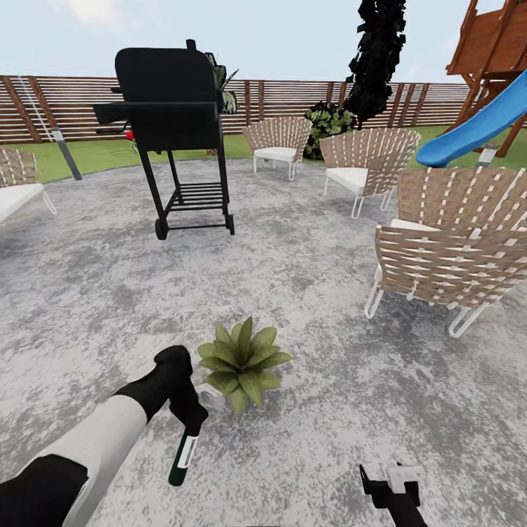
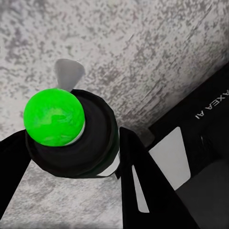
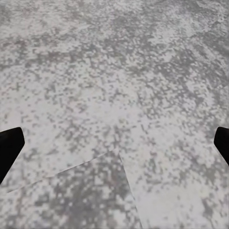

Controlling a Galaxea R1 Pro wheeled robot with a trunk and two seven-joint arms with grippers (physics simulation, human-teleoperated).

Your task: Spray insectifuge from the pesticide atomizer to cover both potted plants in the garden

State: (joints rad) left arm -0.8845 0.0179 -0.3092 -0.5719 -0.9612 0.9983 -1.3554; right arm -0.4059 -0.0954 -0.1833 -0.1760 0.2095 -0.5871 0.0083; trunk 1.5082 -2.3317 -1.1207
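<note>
Head view puts the pesticide atomizer (image 1: 184, 457) in the lower left of the frame, a slim dark green bottle with a white label band, hanging base-down and slightly tilted from the left gripper (image 1: 192, 417), whose fingers are clamped on its upper part. In the left wrist view the bottle (image 2: 71, 138) is seen end-on: a glossy bright green round face ringed by a dark rounded body, with the dark fingers (image 2: 143, 186) on either side of it. The spray head faces toward the potted plant.

Just beside the gripper, toward the middle of the frame, sits one potted plant (image 1: 243, 362), a low rosette of broad, pointed, matte green leaves; a small pale spray comes out of the atomizer toward it. To do the spraying well, my judgement is that the nozzle should be kept turned toward the rosette and held near and above it, then swept across so every leaf is reached, without loosening the grip on the smooth bottle.

The right gripper (image 1: 391, 487) shows at the lower edge, right of centre, and in the right wrist view its fingertips (image 3: 9, 148) stand wide apart at the frame's two sides with nothing between them.

Around lies the paved patio (image 1: 315, 307), mottled grey and grainy. Woven-strap chairs (image 1: 450, 249) with thin white legs stand at right, a boxy black grill (image 1: 172, 110) on a wheeled frame at upper left, and a brown slatted fence (image 1: 293, 99) behind.
</note>
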